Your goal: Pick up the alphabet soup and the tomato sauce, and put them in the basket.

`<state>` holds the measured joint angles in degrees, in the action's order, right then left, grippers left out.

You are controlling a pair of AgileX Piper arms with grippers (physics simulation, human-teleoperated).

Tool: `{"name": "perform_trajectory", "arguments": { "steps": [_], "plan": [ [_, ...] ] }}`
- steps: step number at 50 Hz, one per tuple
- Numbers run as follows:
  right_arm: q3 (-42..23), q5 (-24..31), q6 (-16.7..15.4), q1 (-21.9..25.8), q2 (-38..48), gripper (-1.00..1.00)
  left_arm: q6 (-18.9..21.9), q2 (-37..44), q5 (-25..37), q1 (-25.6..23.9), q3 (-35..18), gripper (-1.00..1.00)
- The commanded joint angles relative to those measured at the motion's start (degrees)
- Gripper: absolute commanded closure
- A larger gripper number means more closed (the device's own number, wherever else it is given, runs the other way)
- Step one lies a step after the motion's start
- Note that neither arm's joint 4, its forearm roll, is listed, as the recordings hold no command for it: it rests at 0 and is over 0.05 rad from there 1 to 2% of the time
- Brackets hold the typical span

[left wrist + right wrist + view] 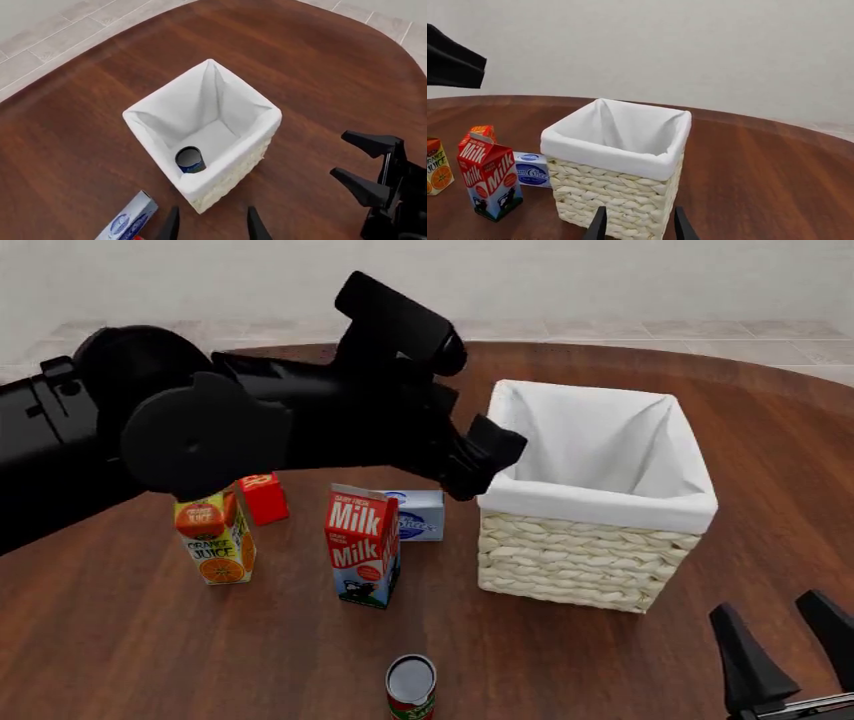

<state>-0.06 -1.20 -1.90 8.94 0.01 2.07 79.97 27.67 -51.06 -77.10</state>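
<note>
Brown table (267, 660) carries the basket (587, 570); the soup can (190, 160) lies inside it. Left fingers (208, 225) and right fingers (787, 640) are spread, empty. Tomato sauce can (411, 688) stands near the front edge; next move: grasp it

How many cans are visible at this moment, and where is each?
2. The alphabet soup lies inside the basket, seen only by the left wrist camera. The tomato sauce stands on the table, nearest the camera. More could hide behind the left arm.

A large pale woven wicker basket (597, 502) stands mid-bench; a red-and-green tomato sauce can (411, 687) stands upright at the near bench edge.
</note>
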Motion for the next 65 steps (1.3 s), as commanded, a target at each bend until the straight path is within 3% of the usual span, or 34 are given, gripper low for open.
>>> {"name": "perform_trajectory", "arguments": {
  "steps": [1, 36, 65],
  "plan": [
    [0.0, 0.1, -0.2, 0.1, 0.0, -1.0, -0.7, -0.7, 1.4, -0.3, 1.9, -1.0],
    [0.0, 0.2, -0.4, 0.3, 0.0, -1.0, -1.5, -2.6, 5.3, -0.6, 8.3, -1.0],
    [0.0, 0.2, -0.3, 0.2, 0.0, -1.0, -5.0, -3.6, 6.1, -1.0, 15.6, -1.0]
  ]
}}
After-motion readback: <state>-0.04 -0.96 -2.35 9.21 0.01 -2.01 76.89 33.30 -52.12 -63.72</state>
